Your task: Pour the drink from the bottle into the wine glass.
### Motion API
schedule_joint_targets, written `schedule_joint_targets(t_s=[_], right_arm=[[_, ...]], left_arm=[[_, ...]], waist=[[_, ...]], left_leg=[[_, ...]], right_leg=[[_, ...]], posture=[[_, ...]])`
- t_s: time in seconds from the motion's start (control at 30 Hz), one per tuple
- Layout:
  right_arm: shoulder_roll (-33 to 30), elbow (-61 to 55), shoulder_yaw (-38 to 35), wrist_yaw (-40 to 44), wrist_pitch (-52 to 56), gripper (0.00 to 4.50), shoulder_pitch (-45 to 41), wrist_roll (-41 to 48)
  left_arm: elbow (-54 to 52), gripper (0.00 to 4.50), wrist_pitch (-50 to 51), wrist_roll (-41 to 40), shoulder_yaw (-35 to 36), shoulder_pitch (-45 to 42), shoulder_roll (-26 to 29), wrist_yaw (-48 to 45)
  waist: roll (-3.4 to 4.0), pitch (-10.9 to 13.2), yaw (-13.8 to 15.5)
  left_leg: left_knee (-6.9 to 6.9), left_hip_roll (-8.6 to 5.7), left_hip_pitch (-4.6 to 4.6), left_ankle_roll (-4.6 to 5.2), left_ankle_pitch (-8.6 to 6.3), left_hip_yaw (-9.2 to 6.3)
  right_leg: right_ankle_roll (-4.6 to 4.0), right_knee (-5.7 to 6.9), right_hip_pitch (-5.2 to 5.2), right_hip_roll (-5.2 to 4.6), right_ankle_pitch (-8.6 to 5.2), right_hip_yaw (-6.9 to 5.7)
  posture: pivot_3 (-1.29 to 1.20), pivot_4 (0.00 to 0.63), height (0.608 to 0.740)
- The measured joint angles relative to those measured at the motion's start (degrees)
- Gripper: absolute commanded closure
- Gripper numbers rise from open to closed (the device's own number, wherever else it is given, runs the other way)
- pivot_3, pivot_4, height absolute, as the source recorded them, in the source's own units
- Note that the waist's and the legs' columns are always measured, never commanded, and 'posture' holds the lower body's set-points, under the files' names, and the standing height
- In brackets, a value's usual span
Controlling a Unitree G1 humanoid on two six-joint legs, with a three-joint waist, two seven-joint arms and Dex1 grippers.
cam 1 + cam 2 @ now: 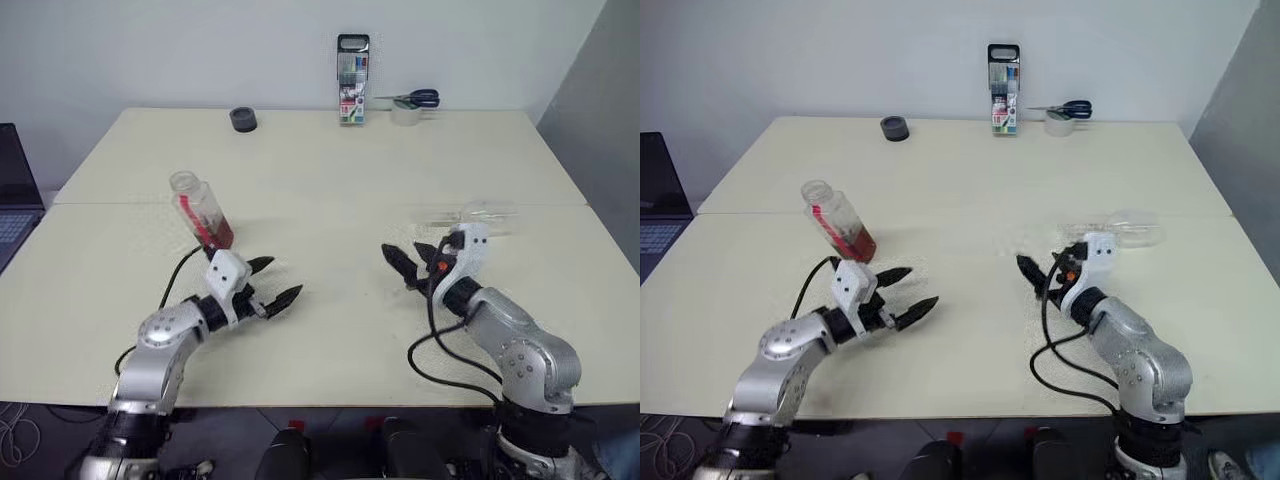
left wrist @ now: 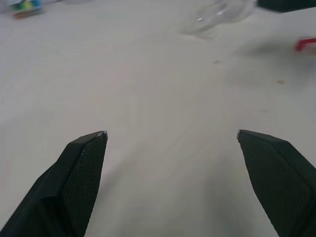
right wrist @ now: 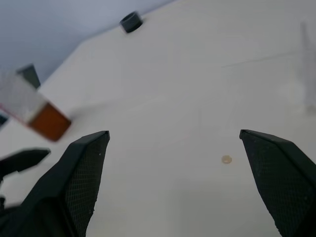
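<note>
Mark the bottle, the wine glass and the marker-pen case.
bottle (image 1: 203, 214), left eye view, label on its body.
wine glass (image 1: 1132, 229), right eye view, bowl, lying sideways.
marker-pen case (image 1: 352, 90), left eye view, front face.

Both arms reached forward low in the frame, forearms angled inward from the bottom corners. The left gripper sat in the lower left, its 2 black fingers spread wide and pointing toward the centre — nothing between them. The right gripper sat right of centre, its 2 fingers likewise parted, empty, and aimed toward the left of the frame.
</note>
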Motion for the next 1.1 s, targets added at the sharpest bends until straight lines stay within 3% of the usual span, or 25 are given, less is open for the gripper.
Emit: schedule_joint_targets(t_s=[0.13,0.37,0.67,1.1], right_arm=[[4.0,6.9,-10.5,-10.0,-1.0,0.0,-6.4,6.2],[4.3,17.4,-15.9,-17.5,-6.0,0.0,-12.1,11.3],[3.1,30.5,-16.4,-18.0,-15.9,0.0,-17.9,13.0],[-3.5,53.3,-17.1,-12.4,-29.9,0.0,-26.6,12.4]], left_arm=[[0.2,0.02,5.0,-4.0,-3.0,-6.6,3.5,-10.8],[3.0,0.02,7.7,-4.5,-6.8,-13.2,7.0,-22.6],[7.9,0.02,0.6,0.5,-8.8,-18.1,7.5,-26.9],[9.5,0.02,-0.9,0.9,-8.7,-18.6,6.6,-27.8]], waist=[[0.06,0.0,-0.4],[0.21,0.1,-1.3],[0.25,0.1,-2.0],[0.29,0.1,-2.1]], left_leg=[[-0.07,0.0,0.01,0.01,0.01,0.06],[-0.1,0.0,0.0,0.03,0.01,0.14],[-0.11,0.0,0.0,0.07,0.03,0.15],[-0.08,-0.01,0.0,0.07,0.03,0.22]], right_leg=[[-0.03,-0.02,-0.04,0.01,0.0,0.02],[-0.05,-0.02,-0.07,0.02,0.0,0.09],[-0.05,-0.01,-0.08,0.03,0.0,0.13],[-0.05,-0.01,-0.08,0.02,0.0,0.21]], posture=[[0.0,0.15,0.74],[0.0,0.15,0.74],[0.0,0.15,0.74],[0.0,0.15,0.74]])
